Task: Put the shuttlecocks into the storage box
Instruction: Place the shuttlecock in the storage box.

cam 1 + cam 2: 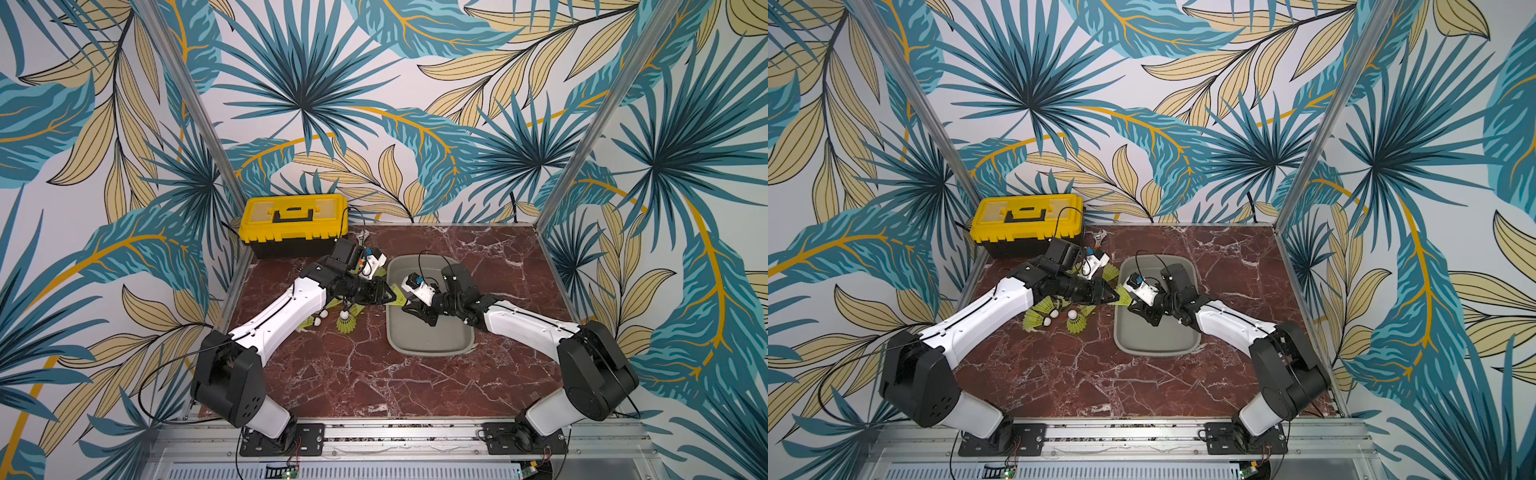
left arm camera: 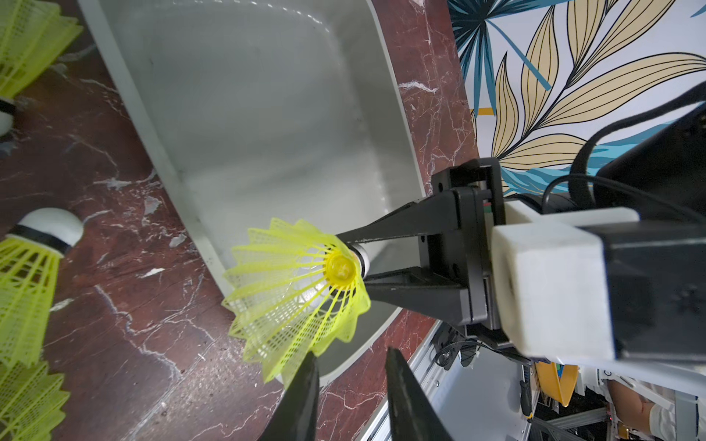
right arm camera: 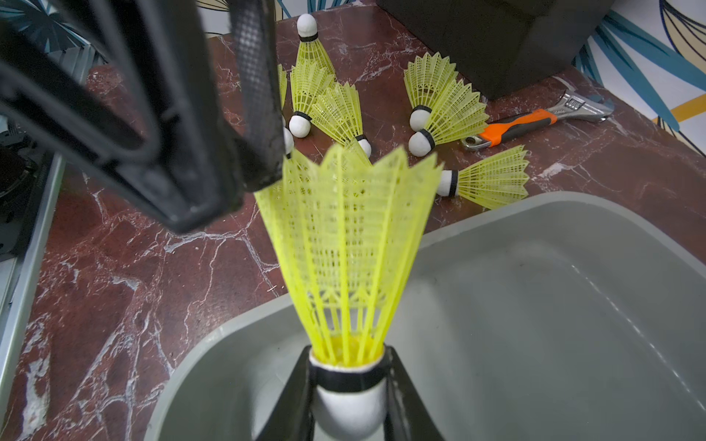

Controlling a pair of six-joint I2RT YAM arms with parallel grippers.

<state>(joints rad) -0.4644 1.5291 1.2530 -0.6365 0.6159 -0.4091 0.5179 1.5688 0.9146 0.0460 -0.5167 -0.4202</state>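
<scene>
I'm looking into a lab test cell: aluminium frame posts (image 1: 195,104) hold leaf-print backdrop panels (image 1: 374,83) around a marble-look worktop (image 1: 353,374), with both arms (image 1: 282,307) bolted to a front rail (image 1: 399,434).

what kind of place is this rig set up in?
Probably a purpose-built robot test cell, not a real room. The leaf-print backdrop walls enclose a marble-look tabletop, and the left arm and right arm are bolted to an aluminium rail at its front edge.
</scene>
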